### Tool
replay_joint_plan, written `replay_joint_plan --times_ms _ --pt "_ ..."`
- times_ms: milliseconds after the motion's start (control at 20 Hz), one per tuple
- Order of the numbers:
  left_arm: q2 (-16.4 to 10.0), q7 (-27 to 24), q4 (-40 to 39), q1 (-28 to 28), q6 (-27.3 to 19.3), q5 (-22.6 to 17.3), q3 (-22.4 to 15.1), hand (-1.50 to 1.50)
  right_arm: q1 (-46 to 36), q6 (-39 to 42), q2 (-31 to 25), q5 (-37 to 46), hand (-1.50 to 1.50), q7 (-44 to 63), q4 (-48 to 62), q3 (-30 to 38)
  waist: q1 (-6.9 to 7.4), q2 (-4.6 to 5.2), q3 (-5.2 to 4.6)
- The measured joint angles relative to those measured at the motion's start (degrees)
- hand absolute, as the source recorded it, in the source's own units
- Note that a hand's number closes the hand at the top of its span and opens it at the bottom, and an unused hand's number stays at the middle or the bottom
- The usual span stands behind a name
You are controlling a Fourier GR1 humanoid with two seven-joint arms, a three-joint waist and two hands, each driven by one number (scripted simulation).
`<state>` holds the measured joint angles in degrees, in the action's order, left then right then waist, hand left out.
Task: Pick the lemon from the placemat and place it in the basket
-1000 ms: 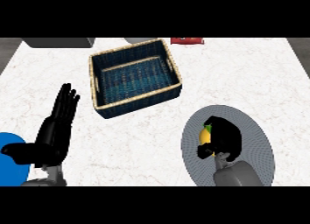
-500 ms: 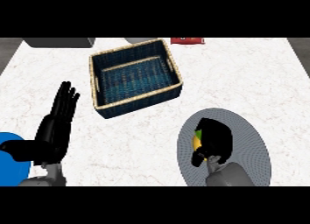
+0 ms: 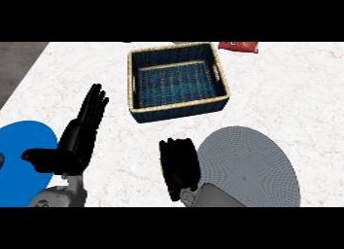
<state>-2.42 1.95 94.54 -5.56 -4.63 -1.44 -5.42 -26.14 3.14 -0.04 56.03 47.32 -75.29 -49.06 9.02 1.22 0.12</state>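
Red packet (image 3: 238,46): label unreadable. Your right hand (image 3: 179,165) curls closed round the lemon (hidden) beside the placemat (image 3: 254,160); left hand (image 3: 78,141) open.

Kitchen counter (image 3: 297,97), white marbled top; woven basket (image 3: 179,111), round grey placemat (image 3: 254,155), blue plate (image 3: 21,141)

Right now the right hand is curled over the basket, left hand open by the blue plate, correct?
No: the head view shows the right hand curled beside the grey placemat's left edge, short of the basket; the left hand is as stated.
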Motion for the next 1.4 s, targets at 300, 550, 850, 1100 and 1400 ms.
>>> replay_joint_plan --times_ms 300,550,850,1100,1400 --pt "1.0 -0.1 -1.1 -0.9 -0.5 0.6 -0.8 0.0 -7.0 -9.8 0.0 -7.4 1.5 3.1 -3.7 -8.2 -0.01 -0.22 -0.02" --pt "0.7 0.1 -1.9 -0.9 -0.6 0.5 -0.2 0.0 -12.6 -19.8 0.0 -11.7 1.5 5.9 -9.9 -11.3 -1.01 -0.71 -0.08" --pt "0.2 -0.9 -2.8 -0.2 -0.8 0.3 1.2 0.0 -21.5 -26.9 -0.2 -14.7 1.5 10.7 -16.7 -13.2 -2.7 -1.38 -0.23" --pt "-0.2 -0.8 -2.7 0.2 -1.0 0.1 2.0 0.0 -29.6 -27.9 -0.5 -18.9 1.5 13.9 -18.9 -10.9 -4.01 -1.75 -0.31" --pt "-0.6 -0.7 -2.1 1.1 -1.6 0.2 2.9 0.0 -37.6 -26.6 -0.7 -21.1 1.5 18.5 -16.4 -7.8 -5.74 -2.04 -0.34"
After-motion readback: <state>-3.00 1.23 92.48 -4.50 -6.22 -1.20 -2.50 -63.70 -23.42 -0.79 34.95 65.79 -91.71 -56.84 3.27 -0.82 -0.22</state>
